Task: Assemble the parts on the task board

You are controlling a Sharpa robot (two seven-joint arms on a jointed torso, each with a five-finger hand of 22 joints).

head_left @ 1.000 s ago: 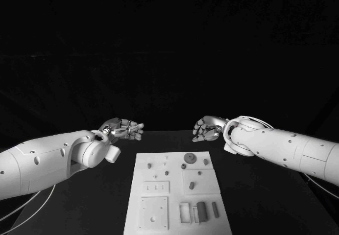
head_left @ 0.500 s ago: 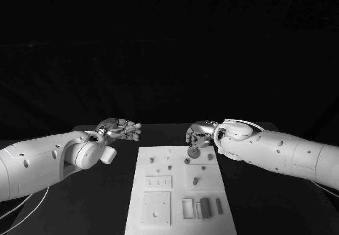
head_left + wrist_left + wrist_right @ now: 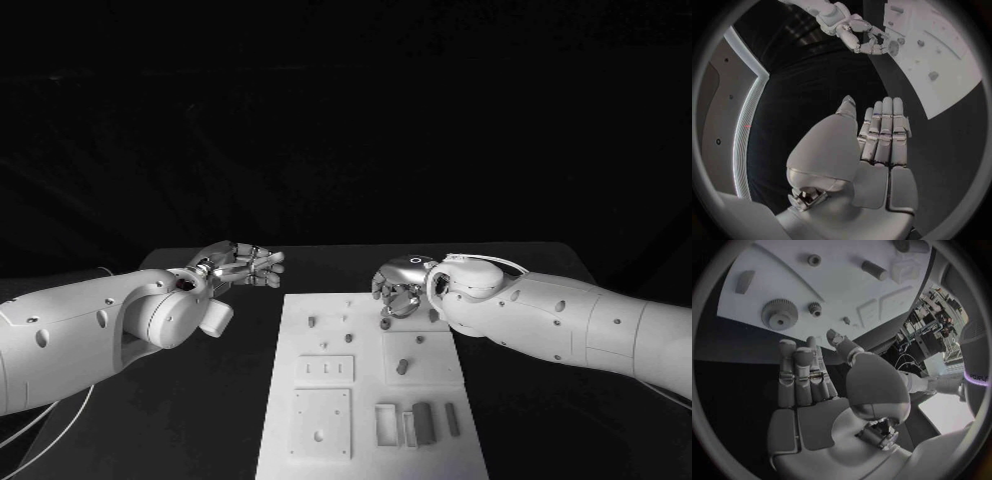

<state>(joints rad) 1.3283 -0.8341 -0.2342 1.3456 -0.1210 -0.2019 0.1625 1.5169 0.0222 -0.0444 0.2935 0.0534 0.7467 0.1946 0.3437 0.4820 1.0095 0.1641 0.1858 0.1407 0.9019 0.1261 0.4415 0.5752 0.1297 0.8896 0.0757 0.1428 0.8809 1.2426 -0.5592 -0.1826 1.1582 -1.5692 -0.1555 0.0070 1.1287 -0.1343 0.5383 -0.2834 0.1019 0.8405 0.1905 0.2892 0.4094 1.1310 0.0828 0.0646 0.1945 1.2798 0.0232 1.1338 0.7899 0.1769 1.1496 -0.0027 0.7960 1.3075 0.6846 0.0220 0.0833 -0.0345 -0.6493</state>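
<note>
Lying flat on the white rectangular task board (image 3: 325,400), the large grey toothed gear (image 3: 778,315) sits just beyond the right hand's (image 3: 400,287) bent, part-closed, empty fingertips (image 3: 787,346), near the board's far edge. The left hand (image 3: 238,266), flat and empty, hovers over bare black table (image 3: 216,420) beside the board's far corner.

No readable text, label, brand or number shows on the white rectangular task board (image 3: 369,390) or either white arm.

black table (image 3: 548,290), dark backdrop (image 3: 346,120)
</note>
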